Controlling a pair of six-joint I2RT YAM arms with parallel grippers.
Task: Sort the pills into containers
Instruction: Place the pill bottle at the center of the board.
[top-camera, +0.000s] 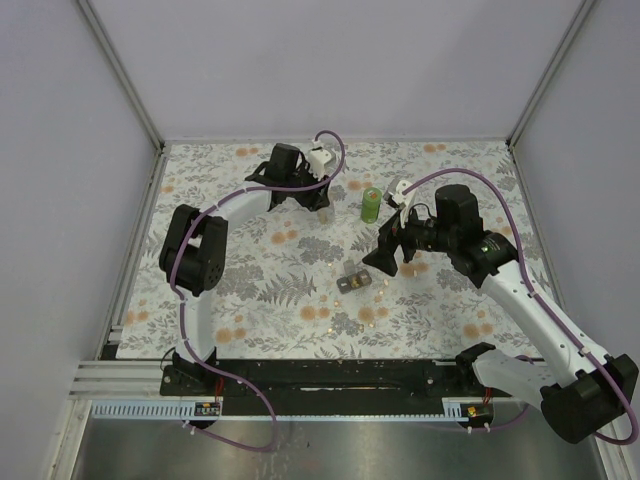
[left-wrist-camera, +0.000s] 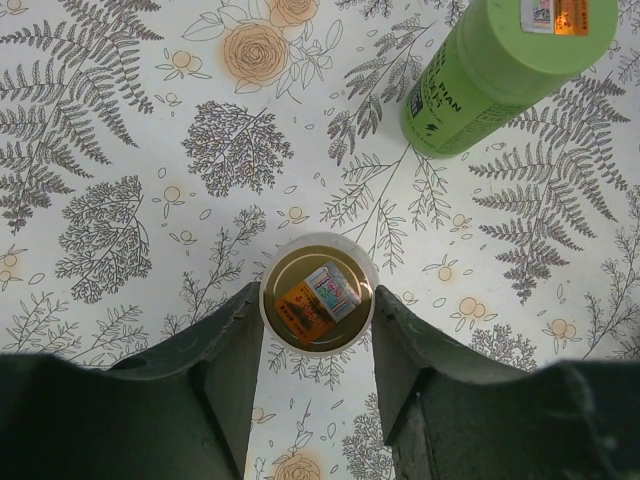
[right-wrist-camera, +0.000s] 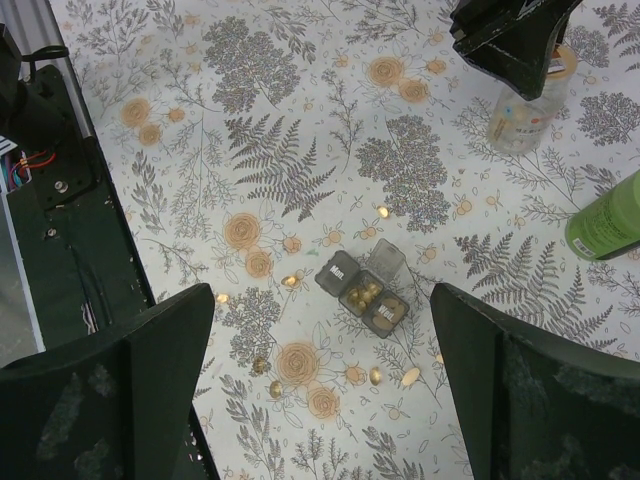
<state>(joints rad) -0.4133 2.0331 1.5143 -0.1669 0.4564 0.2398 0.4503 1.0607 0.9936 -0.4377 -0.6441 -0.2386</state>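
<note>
Bright, even light throughout, with soft faint shadows, no glare, and fairly sharp views.

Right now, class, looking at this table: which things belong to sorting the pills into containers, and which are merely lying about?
For the job: loose pills, pill box, clear bottle, probably the green bottle.
Just there: flowered cloth, purple cables.
</note>
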